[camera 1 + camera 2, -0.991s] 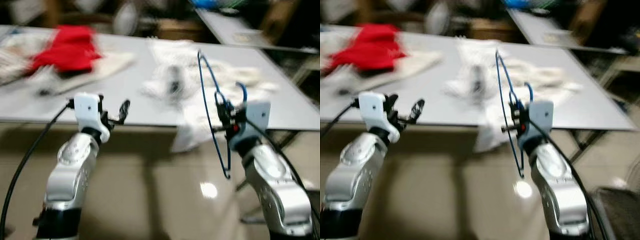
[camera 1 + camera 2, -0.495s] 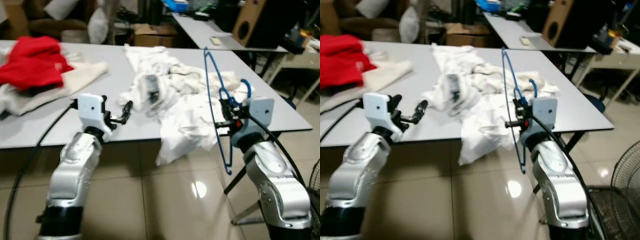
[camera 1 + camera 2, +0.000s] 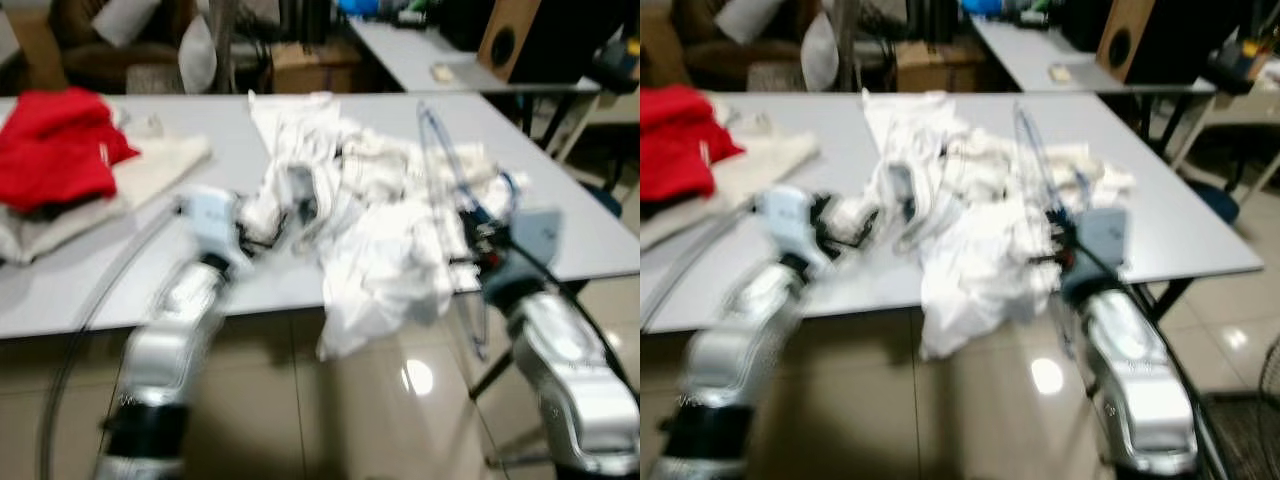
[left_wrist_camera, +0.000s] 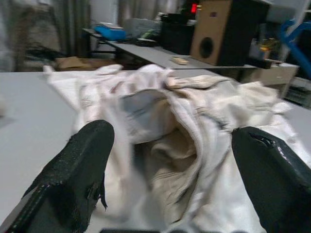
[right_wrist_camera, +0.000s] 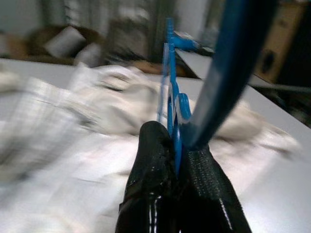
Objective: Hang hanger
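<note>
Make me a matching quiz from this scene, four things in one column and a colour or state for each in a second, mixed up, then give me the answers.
Column one:
1. hanger
2. left pincer
3. garment at the table's far left
4. right pincer

Column two:
A. red
B. open, aimed at the white clothes
C. blue, standing upright over the table
D. shut on the hanger

Pairs: 1-C, 2-B, 3-A, 4-D
</note>
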{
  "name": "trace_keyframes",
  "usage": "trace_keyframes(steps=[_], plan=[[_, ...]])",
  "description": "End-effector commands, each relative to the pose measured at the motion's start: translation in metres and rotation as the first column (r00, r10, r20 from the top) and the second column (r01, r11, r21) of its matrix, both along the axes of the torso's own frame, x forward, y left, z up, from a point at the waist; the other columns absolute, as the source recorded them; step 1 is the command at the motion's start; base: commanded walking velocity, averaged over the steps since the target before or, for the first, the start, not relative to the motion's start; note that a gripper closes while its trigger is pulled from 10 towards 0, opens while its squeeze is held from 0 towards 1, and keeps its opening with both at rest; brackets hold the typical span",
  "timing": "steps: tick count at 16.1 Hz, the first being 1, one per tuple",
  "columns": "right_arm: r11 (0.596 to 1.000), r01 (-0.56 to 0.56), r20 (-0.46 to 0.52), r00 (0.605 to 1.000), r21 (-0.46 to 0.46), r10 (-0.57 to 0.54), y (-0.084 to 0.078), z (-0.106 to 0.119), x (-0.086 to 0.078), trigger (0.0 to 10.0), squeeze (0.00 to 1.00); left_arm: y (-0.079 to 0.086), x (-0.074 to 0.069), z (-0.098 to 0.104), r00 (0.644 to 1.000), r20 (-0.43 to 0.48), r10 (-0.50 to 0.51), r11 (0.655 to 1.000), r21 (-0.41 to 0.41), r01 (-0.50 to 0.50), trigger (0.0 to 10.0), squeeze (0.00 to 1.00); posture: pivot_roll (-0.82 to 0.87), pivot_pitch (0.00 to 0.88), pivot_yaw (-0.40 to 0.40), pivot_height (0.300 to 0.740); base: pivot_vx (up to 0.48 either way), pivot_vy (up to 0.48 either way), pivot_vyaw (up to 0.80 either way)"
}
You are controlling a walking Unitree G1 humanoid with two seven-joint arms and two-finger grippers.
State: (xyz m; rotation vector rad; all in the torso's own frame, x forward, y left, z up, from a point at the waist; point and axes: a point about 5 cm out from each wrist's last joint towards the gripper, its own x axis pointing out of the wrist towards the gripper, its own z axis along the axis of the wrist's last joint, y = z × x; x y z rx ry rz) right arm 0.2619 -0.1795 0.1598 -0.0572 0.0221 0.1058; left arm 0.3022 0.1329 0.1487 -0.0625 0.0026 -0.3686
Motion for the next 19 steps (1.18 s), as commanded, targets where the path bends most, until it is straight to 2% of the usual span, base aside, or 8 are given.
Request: trace_keyframes(steps=[1,6,11,12,13,16,18,19], plan=[[1.0,-0.012,0.009,1.0,0.013,0.012,0.003,-0.001,-0.001,10.0,0.0,0.009,-0.003,-0.003,0.999,0.001,0.036,0.999,0.01,-0.036,10.0,0.0,-0.18,0.0,-0.041,0.74,0.345,0.0,-0.8],[1.0,-0.012,0.009,1.0,0.025,0.012,0.002,-0.004,-0.002,10.0,0.0,0.003,0.001,-0.005,0.999,0.0,0.035,0.999,-0.013,-0.035,10.0,0.0,-0.17,0.0,-0.016,0.74,0.345,0.0,-0.8],[0.999,-0.037,0.009,0.999,0.038,0.037,0.006,-0.008,0.003,10.0,0.0,0.032,0.017,0.034,0.981,0.161,0.105,0.991,-0.097,-0.091,10.0,0.0,-0.15,0.0,-0.006,0.74,0.131,0.0,-0.16],[0.999,-0.037,0.01,0.999,0.039,0.037,0.007,-0.008,0.004,10.0,0.0,0.034,0.021,0.036,0.983,0.161,0.09,0.994,-0.077,-0.079,10.0,0.44,-0.14,0.0,-0.006,0.74,0.0,0.0,0.0],[0.998,-0.037,0.012,0.999,0.044,0.036,0.008,-0.01,0.005,10.0,0.0,0.035,0.033,0.034,0.991,0.12,0.064,0.998,-0.031,-0.06,10.0,1.0,-0.14,0.0,-0.002,0.74,0.0,0.0,0.0],[0.997,-0.039,0.012,0.999,0.06,0.038,0.013,-0.013,0.005,10.0,0.0,0.035,0.054,0.022,0.998,-0.05,0.041,0.999,-0.028,-0.042,10.0,0.92,-0.15,0.0,0.014,0.74,0.0,0.0,0.0],[0.997,-0.039,0.01,0.999,0.062,0.038,0.016,-0.014,0.004,10.0,0.0,0.031,0.066,0.015,0.988,-0.157,0.001,0.99,-0.14,-0.023,10.0,0.0,-0.15,0.0,0.031,0.74,0.0,0.0,0.0],[0.997,-0.035,0.014,0.999,0.065,0.034,0.015,-0.013,0.003,10.0,0.0,0.027,0.078,0.014,0.975,-0.221,-0.02,0.97,-0.241,-0.034,10.0,0.0,-0.16,0.0,0.037,0.74,0.0,0.0,0.0]])
